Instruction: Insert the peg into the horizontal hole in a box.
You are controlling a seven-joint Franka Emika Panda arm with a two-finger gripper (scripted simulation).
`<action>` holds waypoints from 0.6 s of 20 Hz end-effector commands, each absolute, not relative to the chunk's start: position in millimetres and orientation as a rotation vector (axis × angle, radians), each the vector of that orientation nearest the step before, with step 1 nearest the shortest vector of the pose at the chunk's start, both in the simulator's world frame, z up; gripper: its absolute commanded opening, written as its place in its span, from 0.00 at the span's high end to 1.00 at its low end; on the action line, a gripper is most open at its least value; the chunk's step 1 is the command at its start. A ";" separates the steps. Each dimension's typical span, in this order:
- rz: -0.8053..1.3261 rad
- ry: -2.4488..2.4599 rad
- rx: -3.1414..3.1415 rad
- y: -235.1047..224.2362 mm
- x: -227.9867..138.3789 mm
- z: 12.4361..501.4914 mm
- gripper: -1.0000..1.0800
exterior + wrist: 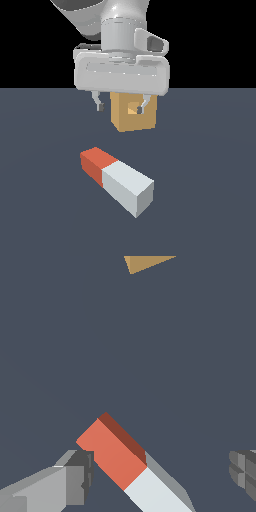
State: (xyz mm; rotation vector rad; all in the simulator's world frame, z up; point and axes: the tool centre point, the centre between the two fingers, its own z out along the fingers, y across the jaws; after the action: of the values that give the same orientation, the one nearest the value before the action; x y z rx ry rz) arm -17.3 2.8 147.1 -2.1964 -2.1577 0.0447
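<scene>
**A:** Looking at the gripper (121, 105) first, we're seeing the fingers spread wide, nothing between them. In the exterior view it's hanging in the air above the floor (45, 200), with the right dark fingertip (100, 106) showing in front of the box (134, 117) and the left one to the left of it. One tip is overlapping the hole (134, 109) from that angle, but we're not reading that as contact, just line of sight.

**B:** Yeah, we're agreeing on that. In the wrist view the gripper (165, 473) is showing one finger (77, 476) just beside the orange-red end of the peg (122, 458) and the other finger well off on the far side. We're not able to tell if the near finger is actually touching the peg or just lining up with it.

**A:** Same here. The peg (117, 180) is lying flat on the floor, angled, with its orange-red end pointing toward the exterior view's left and farther back, and the white end coming toward the camera on the exterior view's right.

**B:** And the box is sitting behind it, well apart, with the lighter yellowish hole facing the camera. In the wrist view we're only catching a tan corner of the box (145, 262) at the picture's edge.
</scene>
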 end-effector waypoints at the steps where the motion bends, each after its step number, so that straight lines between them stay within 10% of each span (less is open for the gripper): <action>1: 0.045 -2.158 -2.196 2.8 -17.3 147.1 0.04; 12: 0.041 -2.237 -2.123 -6.7 -20.3 140.8 0.04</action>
State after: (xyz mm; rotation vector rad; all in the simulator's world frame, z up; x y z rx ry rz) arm -19.6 -4.3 142.3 -2.1402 -2.2191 0.0419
